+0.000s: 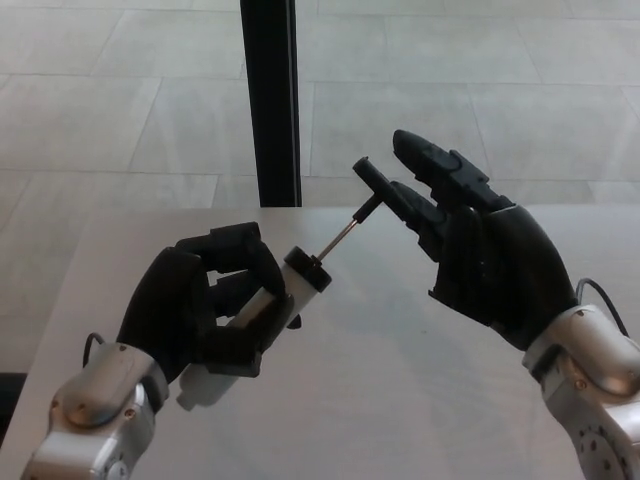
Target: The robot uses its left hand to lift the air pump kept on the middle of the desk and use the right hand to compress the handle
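From my head camera, my left hand (215, 305) is wrapped tight around the white barrel of the air pump (262, 325), holding it up off the white desk (400, 400) and tilted, its black cap toward the upper right. The thin metal rod (342, 238) is drawn out of the cap and ends in the black T-handle (378, 188). My right hand (480, 250) is at that handle, fingers (430, 160) spread loosely, touching it but not closed around it. A dark post (270, 100) stands beyond the desk.

Pale grey tabletop (400, 400), smooth and bare at the near side. Beyond, light tiled floor (120, 110). Black upright post (271, 100) behind the far edge.
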Motion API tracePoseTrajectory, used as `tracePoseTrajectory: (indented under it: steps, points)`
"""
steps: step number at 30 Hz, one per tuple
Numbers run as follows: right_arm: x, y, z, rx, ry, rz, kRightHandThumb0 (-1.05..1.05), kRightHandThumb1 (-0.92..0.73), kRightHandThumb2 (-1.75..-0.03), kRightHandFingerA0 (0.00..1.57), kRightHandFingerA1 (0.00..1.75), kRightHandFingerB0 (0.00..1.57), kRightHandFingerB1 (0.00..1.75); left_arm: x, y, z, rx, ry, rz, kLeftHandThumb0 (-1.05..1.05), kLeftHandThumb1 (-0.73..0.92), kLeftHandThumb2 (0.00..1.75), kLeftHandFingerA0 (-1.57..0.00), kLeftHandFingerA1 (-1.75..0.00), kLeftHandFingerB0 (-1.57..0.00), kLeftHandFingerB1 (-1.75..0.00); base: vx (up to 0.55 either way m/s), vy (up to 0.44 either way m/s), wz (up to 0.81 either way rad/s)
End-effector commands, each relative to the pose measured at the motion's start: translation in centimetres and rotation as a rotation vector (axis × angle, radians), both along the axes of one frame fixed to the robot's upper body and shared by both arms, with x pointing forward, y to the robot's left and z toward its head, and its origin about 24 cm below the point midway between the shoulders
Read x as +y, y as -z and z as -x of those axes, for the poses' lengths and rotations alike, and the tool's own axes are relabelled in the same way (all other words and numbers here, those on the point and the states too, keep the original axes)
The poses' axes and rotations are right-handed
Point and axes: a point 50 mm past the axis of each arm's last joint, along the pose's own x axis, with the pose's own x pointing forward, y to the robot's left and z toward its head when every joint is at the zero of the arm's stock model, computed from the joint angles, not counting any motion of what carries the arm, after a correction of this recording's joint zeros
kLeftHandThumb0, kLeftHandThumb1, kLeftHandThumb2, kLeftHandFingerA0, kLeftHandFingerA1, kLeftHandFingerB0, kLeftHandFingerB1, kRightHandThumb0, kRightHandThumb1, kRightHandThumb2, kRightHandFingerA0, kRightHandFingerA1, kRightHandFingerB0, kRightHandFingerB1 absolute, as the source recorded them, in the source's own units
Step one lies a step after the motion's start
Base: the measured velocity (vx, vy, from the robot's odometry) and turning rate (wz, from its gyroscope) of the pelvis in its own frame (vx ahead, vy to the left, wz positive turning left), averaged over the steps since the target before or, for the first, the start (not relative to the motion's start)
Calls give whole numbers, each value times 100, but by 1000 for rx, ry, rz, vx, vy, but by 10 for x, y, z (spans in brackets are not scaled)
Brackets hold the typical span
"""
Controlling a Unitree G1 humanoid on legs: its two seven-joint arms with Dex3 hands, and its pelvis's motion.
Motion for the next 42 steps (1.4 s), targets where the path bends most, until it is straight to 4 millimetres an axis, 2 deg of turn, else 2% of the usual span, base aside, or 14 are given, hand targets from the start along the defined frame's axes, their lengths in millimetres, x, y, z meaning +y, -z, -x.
tracePoseTrajectory:
  steps: [1, 9, 10, 16, 17, 18, 19, 29, 30, 33, 34, 38, 39, 42]
  points:
    - [-2, -7, -1, -19, -8, 59, -91, -78, -127, 3, 18, 5, 22, 5, -1, -1, 5, -14, -36, -3, 67, 132, -121, -127, -125, -128, 0, 0, 0]
    - [1, -11, -2, -58, -36, 133, -92, -77, -126, 3, 16, 4, 21, 4, -4, -2, -1, -22, -60, -1, 68, 132, -123, -128, -127, -128, 0, 0, 0]
    - [2, -11, -2, -60, -37, 134, -92, -77, -126, 3, 17, 4, 22, 4, -4, -2, -1, -23, -59, -1, 43, 158, -107, -175, -102, -156, 0, 0, 0]
    - [8, -9, -3, -86, -17, 186, -95, -80, -126, 0, 20, 9, 22, 4, -8, -4, -41, -27, -136, 0, 41, 158, -108, -175, -104, -154, 0, 0, 0]
    - [9, -8, -3, -83, -6, 196, -101, -92, -79, 0, 35, 0, 31, 4, -9, -4, -43, -29, -143, 0, 43, 156, -108, -175, -103, -153, 0, 0, 0]
    - [10, -8, -2, -82, -3, 195, -101, -92, -79, 0, 35, 0, 31, 4, -9, -4, -42, -28, -146, 0, 43, 156, -108, -175, -103, -153, 0, 0, 0]
    - [10, -8, -2, -80, 0, 201, -89, -78, -126, 0, 23, 9, 26, 4, -10, -5, -44, -29, -154, -2, 44, 154, -108, -175, -101, -153, 0, 0, 0]
    - [19, 2, 3, -27, 33, 202, -89, -80, -126, 0, 24, 8, 26, 2, -21, -10, -83, -38, -174, 2, 41, 156, -107, -175, -101, -152, 0, 0, 0]
    - [20, 3, 4, -18, 36, 205, -103, -85, -95, 2, 28, 5, 26, 2, -21, -11, -91, -39, -185, 1, 40, 156, -107, -174, -101, -151, 0, 0, 0]
    - [22, 3, 4, -25, 36, 213, -92, -80, -122, 4, 25, 3, 26, 1, -23, -13, -91, -46, -189, -1, 40, 154, -108, -174, -102, -149, 0, 0, 0]
    - [23, 3, 4, -26, 37, 210, -104, -91, -84, 0, 29, 5, 29, 1, -24, -13, -97, -49, -189, 0, 37, 157, -108, -173, -103, -149, 0, 0, 0]
    - [30, 1, 6, -25, 61, 219, -101, -92, -86, 0, 28, 5, 28, -1, -27, -18, -99, -77, -231, -1, 38, 157, -107, -174, -101, -150, 0, 0, 0]
    - [32, -1, 6, -32, 63, 218, -88, -79, -127, 0, 22, 1, 25, -2, -29, -19, -112, -78, -231, -1, 40, 157, -107, -175, -101, -150, 0, 0, 0]
    - [35, -6, 9, -44, 81, 245, -90, -79, -126, 0, 23, 0, 23, -3, -31, -23, -104, -69, -213, -6, 44, 152, -106, -175, -97, -153, 0, 0, 0]
